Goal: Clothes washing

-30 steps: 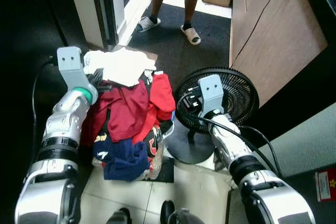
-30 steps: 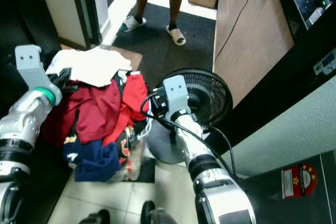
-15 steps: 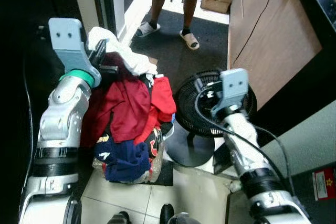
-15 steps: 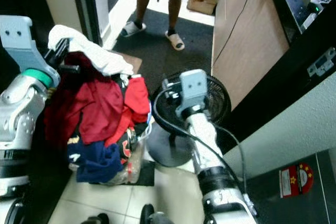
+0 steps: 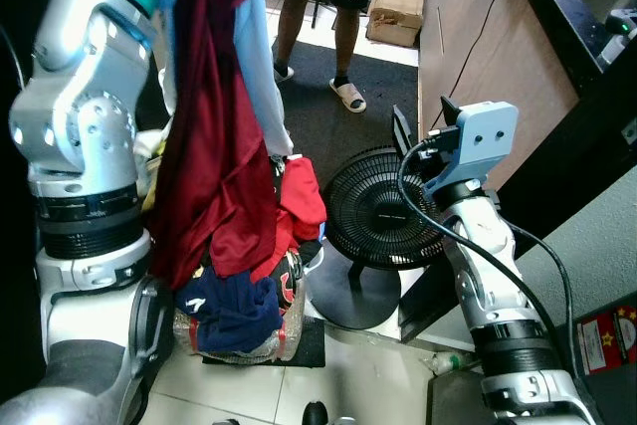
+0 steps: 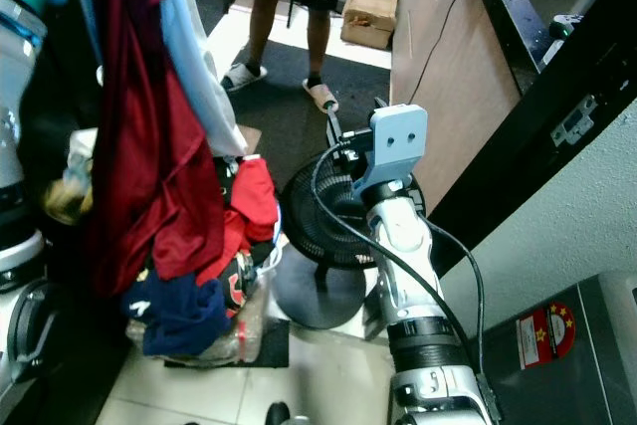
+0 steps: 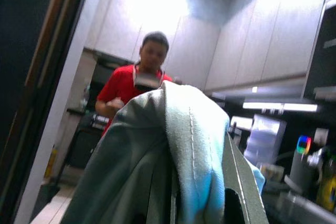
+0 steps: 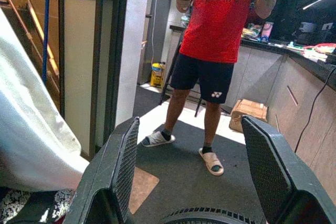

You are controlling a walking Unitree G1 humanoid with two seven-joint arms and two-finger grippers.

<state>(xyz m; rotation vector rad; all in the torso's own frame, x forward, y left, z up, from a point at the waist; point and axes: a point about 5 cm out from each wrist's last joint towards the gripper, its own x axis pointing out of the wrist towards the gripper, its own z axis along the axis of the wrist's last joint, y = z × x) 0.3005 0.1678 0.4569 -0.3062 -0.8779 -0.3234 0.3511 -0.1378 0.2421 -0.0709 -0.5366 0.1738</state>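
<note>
My left arm (image 5: 85,97) is raised high at the left, and a dark red garment (image 5: 214,166) and a white cloth (image 5: 261,57) hang from it in long folds. In the left wrist view my left gripper (image 7: 194,182) is shut on the white cloth (image 7: 184,145), which drapes over its fingers. Below lies a pile of clothes (image 5: 239,301), red, navy and patterned, on the floor. My right gripper (image 5: 423,124) hovers above a black fan (image 5: 383,211), open and holding nothing, its fingers (image 8: 123,171) wide apart.
A person (image 5: 333,7) in a red shirt, black shorts and slippers stands on the dark mat beyond the pile. A cardboard box (image 5: 395,12) sits behind, a wooden cabinet (image 5: 478,37) runs along the right, and a door frame (image 8: 94,61) stands at the left.
My left arm has risen steeply, lifting the white cloth and red garment off the pile until they hang. My right arm has also risen above the fan. The camera has tilted up.
</note>
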